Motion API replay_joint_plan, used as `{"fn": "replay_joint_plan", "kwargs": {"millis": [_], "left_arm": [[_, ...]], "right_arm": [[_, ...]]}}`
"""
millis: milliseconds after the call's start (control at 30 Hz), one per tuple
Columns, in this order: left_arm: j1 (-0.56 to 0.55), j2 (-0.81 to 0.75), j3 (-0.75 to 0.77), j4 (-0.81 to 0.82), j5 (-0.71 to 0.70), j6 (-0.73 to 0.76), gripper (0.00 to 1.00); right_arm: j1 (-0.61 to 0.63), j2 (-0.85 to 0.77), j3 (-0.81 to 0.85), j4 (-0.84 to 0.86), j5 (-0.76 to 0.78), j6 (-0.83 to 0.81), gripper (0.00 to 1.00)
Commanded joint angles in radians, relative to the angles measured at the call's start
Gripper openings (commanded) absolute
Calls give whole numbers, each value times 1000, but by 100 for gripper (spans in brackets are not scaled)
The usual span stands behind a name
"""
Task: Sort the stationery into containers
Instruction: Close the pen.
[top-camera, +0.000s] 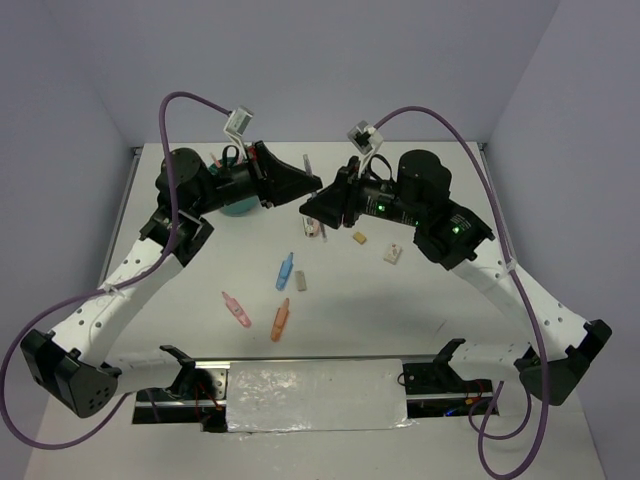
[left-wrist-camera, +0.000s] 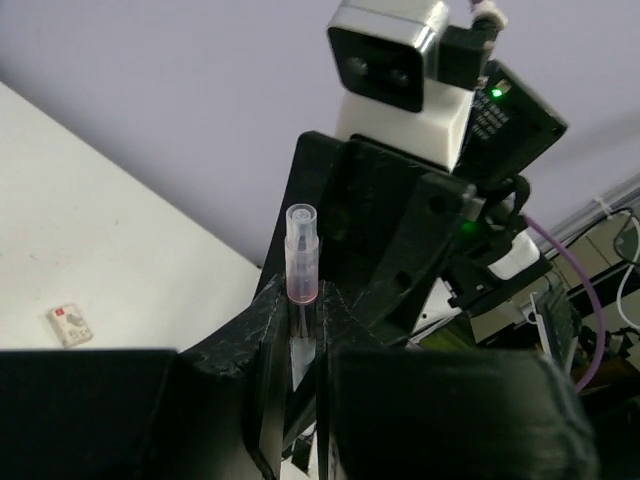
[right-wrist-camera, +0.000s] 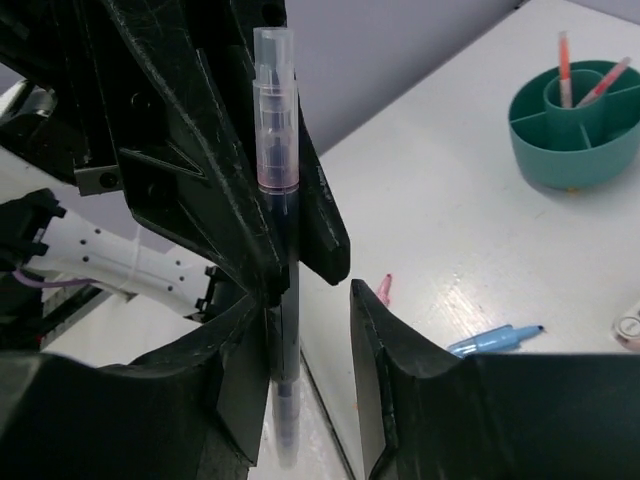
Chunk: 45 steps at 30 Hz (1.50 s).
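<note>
Orange (top-camera: 280, 318), pink (top-camera: 236, 310) and blue (top-camera: 285, 272) stubby plastic markers are lying loose on the white desk (top-camera: 420, 320), nearest the arm bases. Beyond and above them, the two arms are meeting in mid-air around a thin dark pen with a clear cap and a pink band (right-wrist-camera: 276, 120).

The left hand (left-wrist-camera: 302, 310) is pinching the pen high on the barrel with its fingers closed tight, and the cap end is standing clear of the fingertips. The right hand (right-wrist-camera: 310, 295) is standing open around the same pen. The barrel is lying against one finger, with a clear gap to the other.

This looks like a handover with the left hand as the giver. To do it well, the right hand should close on the barrel before the left lets go.

Farthest back, the round teal plastic organiser (right-wrist-camera: 565, 165) is sitting on the desk near the left arm, with two thin pens in its central cup. This pen probably belongs there too, lowered in upright.
</note>
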<state>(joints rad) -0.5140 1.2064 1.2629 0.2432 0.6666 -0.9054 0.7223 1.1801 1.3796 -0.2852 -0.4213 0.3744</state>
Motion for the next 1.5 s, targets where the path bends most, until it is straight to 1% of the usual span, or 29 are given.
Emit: {"fn": "replay_joint_plan", "kwargs": {"millis": [0,33,100,167,200,233,300,433,567,667,833,933,967,1033,1067,1100,1167,1200,1233,1267,1300,1367,1467], "left_arm": [[-4,-28,12,125,45,-30,0],[-3,-24,13,130,50,-33,0],[-4,-19,24,102,41,-20,0],[-3,-18,36,64,24,22,22],[-3,-19,46,10,8,40,47],[-3,-28,52,-11,-8,57,54],[3,-28,84,-74,-53,105,66],[48,4,142,-100,-76,96,70],[84,36,200,-105,-76,79,70],[95,51,222,-96,-65,68,66],[95,64,201,-67,-35,37,58],[95,58,155,-12,-4,4,56],[97,53,142,36,2,-7,55],[95,45,118,71,20,-38,49],[95,45,112,99,27,-47,41],[97,44,104,103,33,-56,38],[97,42,93,102,40,-59,34],[95,44,87,107,45,-62,25],[95,44,73,104,50,-67,21],[95,41,67,102,53,-67,13],[95,36,59,97,54,-69,10],[94,25,35,93,53,-69,0],[80,10,1,61,45,-63,0]], "right_arm": [[9,13,-7,107,-51,34,41],[9,18,-5,113,-51,34,24],[9,21,10,109,-42,32,0],[8,19,24,101,-37,24,0],[9,15,27,98,-34,23,0],[9,12,22,96,-33,21,0],[9,7,18,89,-27,12,0],[9,-4,-11,84,-34,6,0],[9,-5,-11,72,-31,-2,0],[9,0,1,52,-28,-9,0],[8,6,13,41,-16,-9,0],[8,19,32,23,-1,-12,0],[9,23,38,20,7,-11,0],[9,33,52,20,15,-8,0],[9,39,56,20,24,-6,0],[9,42,68,15,30,-5,0],[9,52,85,11,36,-5,0],[9,59,102,11,36,-6,0],[8,64,113,8,38,-8,0],[9,76,125,4,42,-9,0],[9,82,154,-3,45,-15,0],[8,105,205,-9,56,-20,0],[-1,153,289,-20,75,-31,0]]}}
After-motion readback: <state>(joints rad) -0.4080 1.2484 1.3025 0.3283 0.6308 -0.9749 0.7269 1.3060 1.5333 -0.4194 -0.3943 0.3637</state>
